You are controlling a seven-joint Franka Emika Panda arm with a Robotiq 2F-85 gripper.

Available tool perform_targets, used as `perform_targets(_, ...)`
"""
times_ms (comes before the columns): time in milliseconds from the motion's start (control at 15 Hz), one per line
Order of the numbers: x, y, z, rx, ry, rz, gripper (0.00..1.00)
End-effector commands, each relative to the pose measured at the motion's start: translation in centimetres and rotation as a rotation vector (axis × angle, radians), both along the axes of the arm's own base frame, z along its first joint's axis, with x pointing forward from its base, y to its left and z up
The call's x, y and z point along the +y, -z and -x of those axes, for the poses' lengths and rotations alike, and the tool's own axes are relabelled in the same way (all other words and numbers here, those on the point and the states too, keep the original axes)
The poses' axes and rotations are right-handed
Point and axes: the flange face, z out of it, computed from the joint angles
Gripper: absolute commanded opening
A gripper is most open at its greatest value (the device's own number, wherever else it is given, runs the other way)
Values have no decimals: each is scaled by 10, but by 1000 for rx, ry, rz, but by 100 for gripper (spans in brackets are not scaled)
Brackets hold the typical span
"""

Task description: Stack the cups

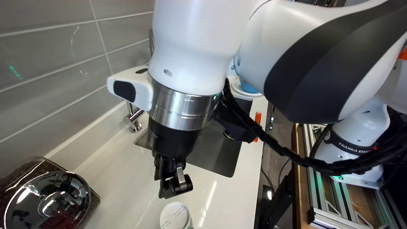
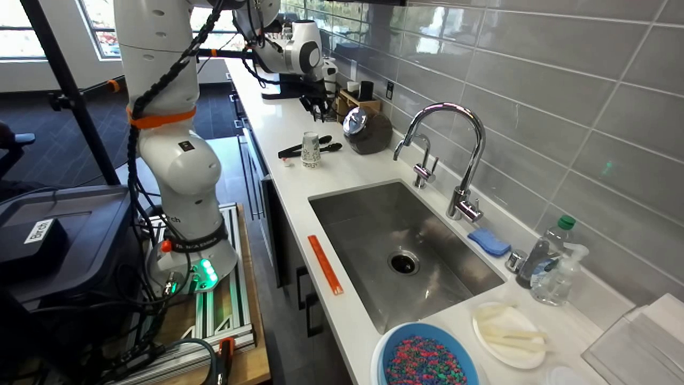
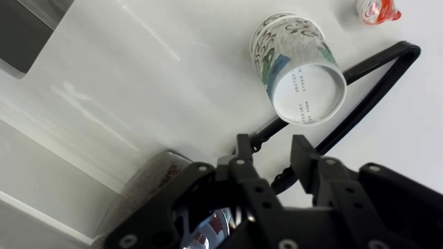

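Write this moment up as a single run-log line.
cups: upside down, nested, two rims showing | gripper: open, empty, apart from cups | tongs: on counter near cups | stacking: looks done

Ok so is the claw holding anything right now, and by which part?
Nothing is held: the claw is open. The black tongs seen through its gap lie on the counter, where the upside-down cups also stand untouched.

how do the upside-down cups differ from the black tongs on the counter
The cups are whitish, printed with dark curls and green and blue patches; the tongs are all black. The cups stand, bases up, one nested in another; the tongs lie flat, arms spread apart. The cups are tapered and round; the tongs are long and slender. Both rest on the white counter.
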Motion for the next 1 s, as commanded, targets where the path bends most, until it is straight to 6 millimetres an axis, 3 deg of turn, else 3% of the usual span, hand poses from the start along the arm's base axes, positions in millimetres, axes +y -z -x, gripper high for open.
perform_targets(0, 4, 0, -1, 17, -9, 17, 68)
perform_targets(267, 3, -4, -1, 12, -4, 11, 97)
perform_targets(333, 3, -5, 0, 12, -5, 8, 100)
perform_targets(933, -1, -13, 8, 45, 51, -2, 100)
